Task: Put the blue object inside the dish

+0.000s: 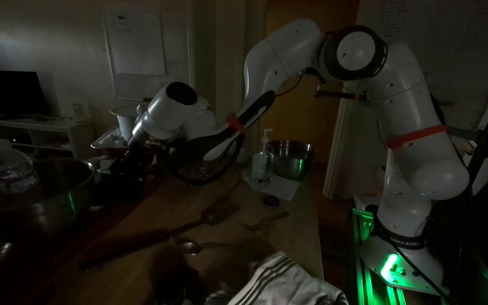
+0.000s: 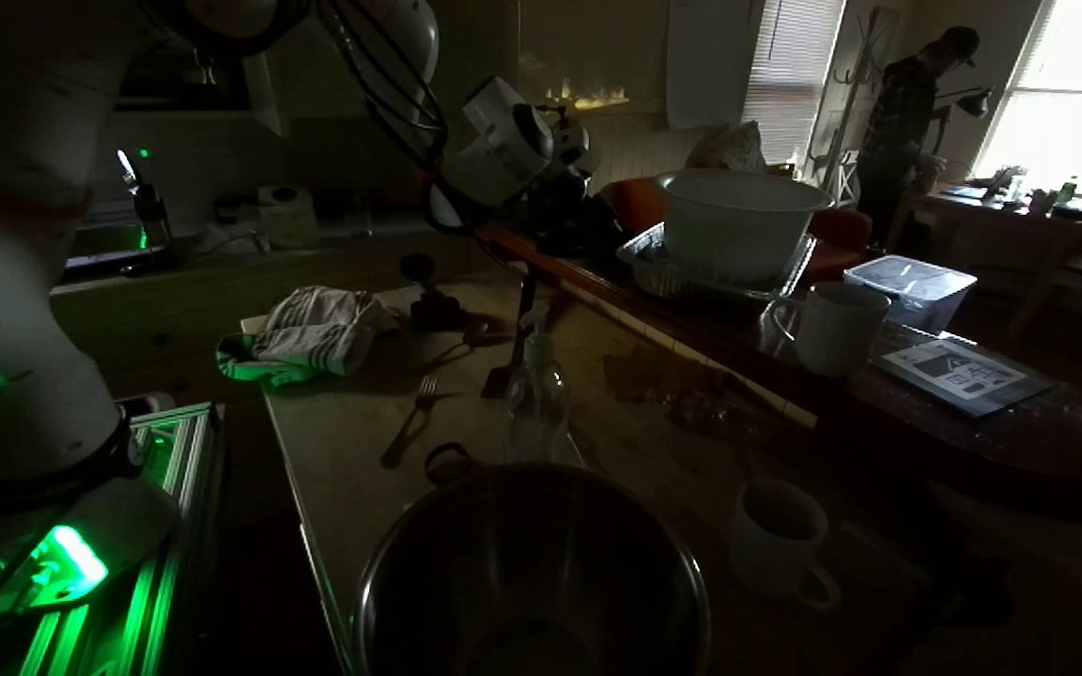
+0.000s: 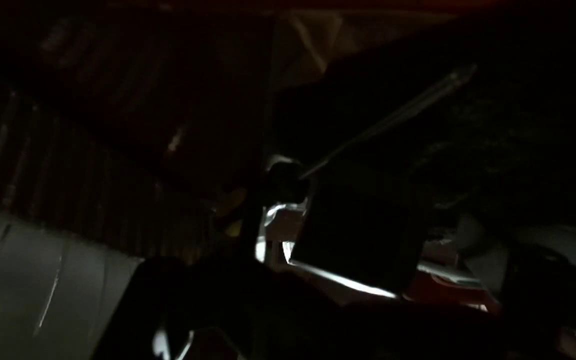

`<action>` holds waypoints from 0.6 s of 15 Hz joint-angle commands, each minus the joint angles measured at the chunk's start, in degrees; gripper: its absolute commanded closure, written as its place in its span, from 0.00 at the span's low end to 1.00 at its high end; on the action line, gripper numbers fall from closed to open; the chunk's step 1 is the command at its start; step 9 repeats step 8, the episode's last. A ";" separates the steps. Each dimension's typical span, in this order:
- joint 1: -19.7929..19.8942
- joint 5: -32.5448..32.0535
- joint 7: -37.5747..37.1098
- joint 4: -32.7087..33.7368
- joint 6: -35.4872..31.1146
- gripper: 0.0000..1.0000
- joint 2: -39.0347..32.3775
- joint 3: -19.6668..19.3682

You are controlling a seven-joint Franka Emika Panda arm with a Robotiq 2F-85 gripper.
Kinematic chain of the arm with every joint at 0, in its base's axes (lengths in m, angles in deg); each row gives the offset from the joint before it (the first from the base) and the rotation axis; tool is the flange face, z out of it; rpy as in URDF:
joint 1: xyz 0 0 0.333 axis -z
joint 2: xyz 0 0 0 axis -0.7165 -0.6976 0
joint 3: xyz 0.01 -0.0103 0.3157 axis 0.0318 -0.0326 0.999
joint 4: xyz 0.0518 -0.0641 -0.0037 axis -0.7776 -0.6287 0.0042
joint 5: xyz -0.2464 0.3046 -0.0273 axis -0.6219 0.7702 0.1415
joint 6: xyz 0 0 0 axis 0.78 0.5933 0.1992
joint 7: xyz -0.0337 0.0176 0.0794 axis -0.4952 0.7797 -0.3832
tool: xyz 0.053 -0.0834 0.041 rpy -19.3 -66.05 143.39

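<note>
The blue object is not seen in any view; it is hidden or too dark to make out. I cannot tell which vessel is the dish. A foil tray (image 1: 105,143) with a white tub shows at the back; the tray (image 2: 642,267) also shows in an exterior view. A large steel bowl (image 1: 64,207) stands at the far left. My gripper (image 1: 116,186) is a dark shape low between that bowl and the foil tray. It also shows dark beside the tray in an exterior view (image 2: 583,225). The wrist view is nearly black, so its fingers and any held thing are unclear.
A steel bowl (image 1: 293,161) and a pump bottle (image 1: 262,163) stand near the table's end. A spatula (image 1: 159,237), spoon (image 1: 191,247), fork (image 2: 417,413) and striped towel (image 1: 286,281) lie on the table. Mugs (image 2: 837,329) and a water bottle (image 1: 11,167) stand around.
</note>
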 commanded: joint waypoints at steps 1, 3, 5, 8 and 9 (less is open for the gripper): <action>0.58 -0.66 1.73 -3.83 0.79 0.00 6.73 0.02; 1.19 -0.57 2.09 -5.76 0.14 0.00 10.78 -0.06; 2.05 -0.64 1.88 -7.84 -1.41 0.01 14.75 -0.35; 2.14 -0.03 1.92 -4.99 -3.09 0.00 13.73 -0.24; 2.14 -0.03 1.92 -4.99 -3.09 0.00 13.73 -0.24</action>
